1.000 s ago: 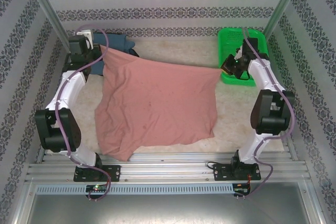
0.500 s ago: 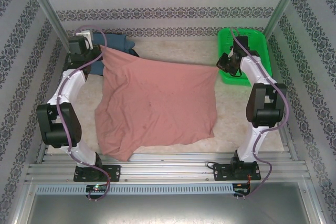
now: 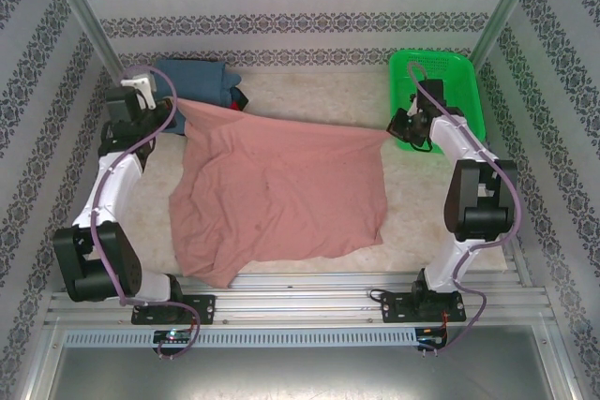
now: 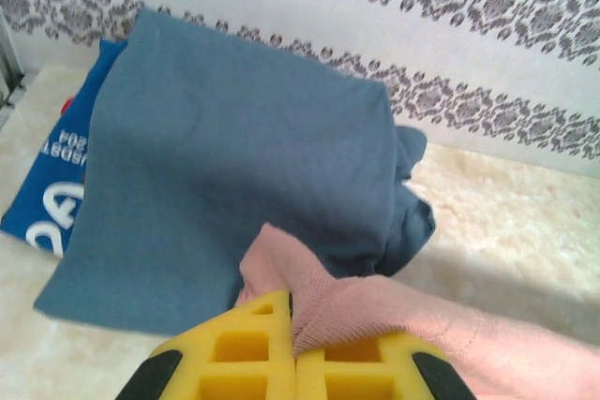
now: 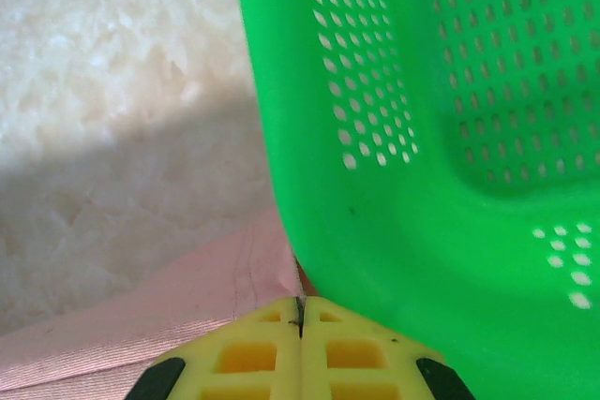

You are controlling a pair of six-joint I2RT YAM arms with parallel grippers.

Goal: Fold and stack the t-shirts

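Observation:
The large dusty-pink t-shirt (image 3: 281, 199) lies spread across the table, its far edge pulled into a straight line between my two grippers. My left gripper (image 3: 174, 106) is shut on the far left corner; the left wrist view shows pink cloth (image 4: 403, 316) pinched between the yellow fingers (image 4: 293, 330). My right gripper (image 3: 394, 128) is shut on the far right corner, with the pink cloth (image 5: 169, 320) running into the closed jaws (image 5: 300, 314). A folded blue-grey t-shirt (image 4: 234, 147) lies just beyond the left gripper, at the back left (image 3: 197, 80).
A green mesh basket (image 3: 461, 91) stands at the back right; its wall (image 5: 450, 138) is right against my right gripper. Under the blue-grey shirt a bright blue shirt with white print (image 4: 42, 203) sticks out. Patterned walls close in the table.
The left arm has swung outward to the left and the right gripper has sunk a little beside the basket. The shirt's far edge is now tauter and nearer, uncovering the blue-grey shirt.

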